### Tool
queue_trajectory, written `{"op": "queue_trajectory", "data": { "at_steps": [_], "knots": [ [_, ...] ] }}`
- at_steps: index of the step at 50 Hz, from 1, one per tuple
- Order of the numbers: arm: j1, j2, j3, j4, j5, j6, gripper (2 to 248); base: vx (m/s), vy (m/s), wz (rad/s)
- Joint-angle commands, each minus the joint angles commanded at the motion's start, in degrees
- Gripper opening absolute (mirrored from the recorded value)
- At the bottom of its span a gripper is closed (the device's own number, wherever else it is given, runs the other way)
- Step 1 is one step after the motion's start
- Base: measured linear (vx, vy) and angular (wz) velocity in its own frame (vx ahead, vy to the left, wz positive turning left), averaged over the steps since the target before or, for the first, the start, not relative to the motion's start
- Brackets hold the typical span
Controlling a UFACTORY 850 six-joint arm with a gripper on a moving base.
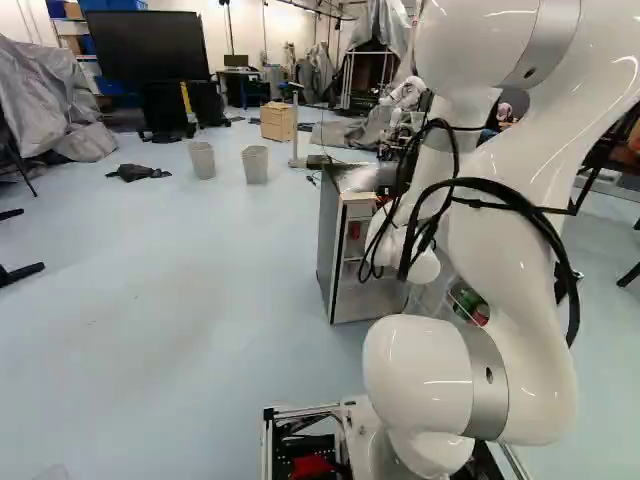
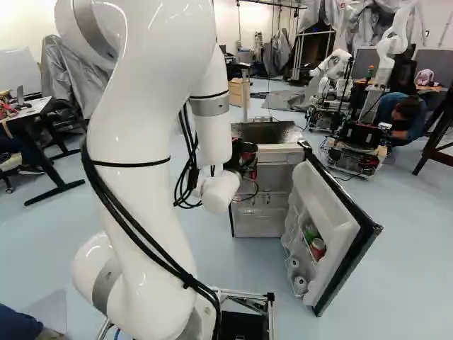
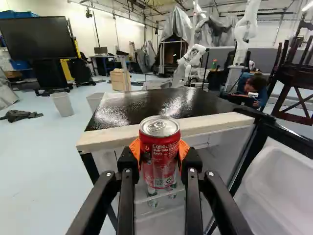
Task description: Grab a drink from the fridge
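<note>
I have the red can (image 3: 159, 154) in the gripper (image 3: 159, 149), jaws closed against its two sides, the orange pads (image 3: 184, 149) pressing from either flank. It stands upright between them, long axis straight up and down and square across the grip, lid clear above the pads. From my wrist camera it sits in front of the fridge (image 3: 146, 105), about midway along the front edge of the top, with its lid reaching above that edge. I'd judge it already out of the cabinet, though head-on I can't fairly tell how much gap there is between can and edge. The way home is straight back from that edge, toward the base (image 2: 244, 326), so my coming move turns on drawing the can directly away, level and upright. The open door (image 2: 336, 227) hangs from the front corner on the arm's right, with more cans (image 2: 318, 248) in its shelf; swinging that way too early could knock it. Most of the task looks done to me; what's left is backing off with the grip firm but not crushing, since thin metal may dent.
</note>
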Motion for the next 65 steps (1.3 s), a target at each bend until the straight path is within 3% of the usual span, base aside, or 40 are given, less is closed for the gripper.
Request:
{"op": "queue_trajectory", "data": {
  "at_steps": [65],
  "knots": [
    [1.0,6.6,-3.2,0.0,-14.9,0.0,95,0.000,0.000,0.000]
  ]
}}
